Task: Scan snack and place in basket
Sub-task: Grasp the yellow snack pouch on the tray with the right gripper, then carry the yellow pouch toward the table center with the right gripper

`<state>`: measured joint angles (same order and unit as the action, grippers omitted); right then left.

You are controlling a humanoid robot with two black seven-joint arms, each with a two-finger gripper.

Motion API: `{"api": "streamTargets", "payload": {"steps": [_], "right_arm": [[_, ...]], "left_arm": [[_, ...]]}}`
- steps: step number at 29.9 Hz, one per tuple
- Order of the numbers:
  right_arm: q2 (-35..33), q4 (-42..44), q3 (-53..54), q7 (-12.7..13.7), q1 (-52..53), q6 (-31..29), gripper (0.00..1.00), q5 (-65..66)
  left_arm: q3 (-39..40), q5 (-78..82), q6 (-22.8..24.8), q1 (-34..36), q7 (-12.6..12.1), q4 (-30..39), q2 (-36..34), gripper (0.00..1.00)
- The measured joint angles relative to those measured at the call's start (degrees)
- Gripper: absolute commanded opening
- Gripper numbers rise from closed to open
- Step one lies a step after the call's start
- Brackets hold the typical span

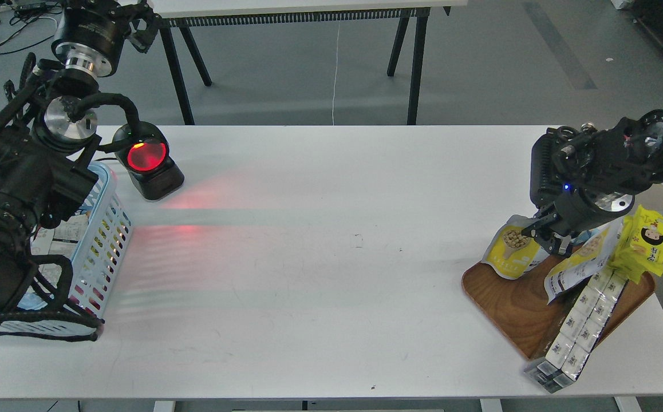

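Observation:
The snack (512, 252), a flat pouch with a yellow front picturing golden balls, hangs tilted over the left corner of the brown wooden tray (509, 309) at the right. My right gripper (550, 236) is shut on the pouch's right edge and holds it. The light blue slotted basket (105, 234) stands at the table's left edge, partly hidden behind my left arm. My left gripper (141, 27) is raised, and its fingers cannot be told apart.
A black scanner (147, 161) with a glowing red window stands beside the basket and casts red light on the table. The tray also holds a second pouch (580, 260), a bright yellow cartoon-face packet (647, 243) and a strip of white boxes (580, 323) overhanging its front edge.

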<state>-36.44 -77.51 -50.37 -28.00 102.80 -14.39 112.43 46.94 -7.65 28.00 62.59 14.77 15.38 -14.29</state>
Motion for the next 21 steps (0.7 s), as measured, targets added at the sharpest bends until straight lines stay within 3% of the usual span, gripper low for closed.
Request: {"api": "streamTargets", "payload": {"steps": [12, 21], "right_arm": [[0.72, -0.45, 4.26, 0.0, 7.1, 0.92, 0.0, -4.96], [5.51, 0.13, 10.41, 0.0, 7.67, 0.69, 0.0, -8.88]], "left_arm": [[0.0, -0.05, 0.0, 0.11, -0.01, 0.01, -0.13, 1.0], [-0.08, 0.0, 0.0, 0.1, -0.03, 0.0, -0.13, 1.0]]}}
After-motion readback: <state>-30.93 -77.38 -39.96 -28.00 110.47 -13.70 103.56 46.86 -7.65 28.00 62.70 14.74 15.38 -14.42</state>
